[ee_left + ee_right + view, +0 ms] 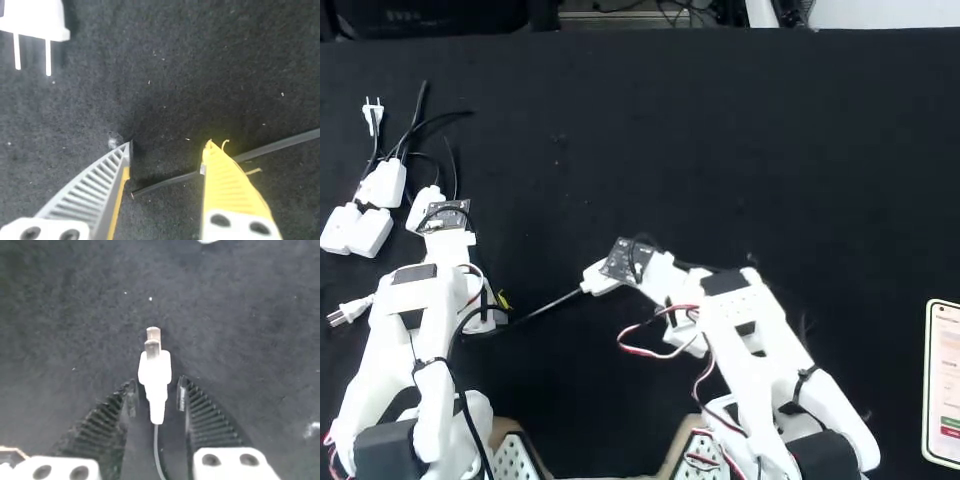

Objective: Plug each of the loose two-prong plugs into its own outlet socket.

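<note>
The right gripper (155, 387) has its jaws set narrow but open around the rear of a white plug (155, 371). The plug sits centred between the two ribbed fingers (107, 425). Its two prongs are stacked one over the other and point away from the gripper toward the black mat (240, 315). A thin wire (156, 450) leaves the plug's tail and runs back between the fingers.

The left gripper (167, 146) has its jaws set wide and holds nothing. A black cable (280, 145) lies on the mat across the gap. It passes behind the yellow finger (227, 185) and ends near the grey finger (95, 190). Beyond the grey finger and well apart from it, a second plug (35, 20) lies flat, prongs pointing back toward the gripper.

In the high view the plug between the right fingers is just left of frame centre, at the tip of the right arm (760, 350), which stands at lower right. A dark lead (545, 305) runs from there down-left to the left arm (410, 330) at lower left. A loose plug (342, 315) lies at the left edge beside that arm. At upper left, white socket blocks (382, 185) are grouped among black leads (440, 120), with a further plug (370, 112) above them. A flat device (945, 380) lies at the right edge.
</note>
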Robot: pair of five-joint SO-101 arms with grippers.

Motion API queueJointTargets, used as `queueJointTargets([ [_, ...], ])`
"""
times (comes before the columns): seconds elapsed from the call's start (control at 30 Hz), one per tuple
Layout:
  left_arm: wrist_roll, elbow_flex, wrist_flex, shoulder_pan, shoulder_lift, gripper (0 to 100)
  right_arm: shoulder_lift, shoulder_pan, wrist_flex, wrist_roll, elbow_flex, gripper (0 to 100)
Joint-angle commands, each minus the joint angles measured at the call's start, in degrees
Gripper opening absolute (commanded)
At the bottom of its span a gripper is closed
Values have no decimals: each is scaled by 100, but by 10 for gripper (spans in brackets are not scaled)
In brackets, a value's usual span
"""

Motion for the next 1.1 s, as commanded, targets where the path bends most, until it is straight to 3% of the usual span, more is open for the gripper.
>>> queueJointTargets([
  [0.0,-44,-57,-62,-84,-35,230,-180,-70,-308,18,84,127],
  [0.07,-44,-57,-62,-84,-35,230,-198,-70,-308,18,101,116],
  [0.17,-44,-57,-62,-84,-35,230,-224,-62,-316,18,92,4],
  [0.4,-44,-57,-62,-84,-35,230,-567,132,431,-141,-356,10],
  [0.63,-35,-66,-62,-84,-35,230,-1736,-756,888,-818,-277,10],
  [0.83,-18,-523,202,-84,-202,230,-2413,-1451,-70,-1459,-224,10],
  [1.07,571,-848,668,189,-2066,230,-2413,-2163,-1451,-2127,110,10],
])
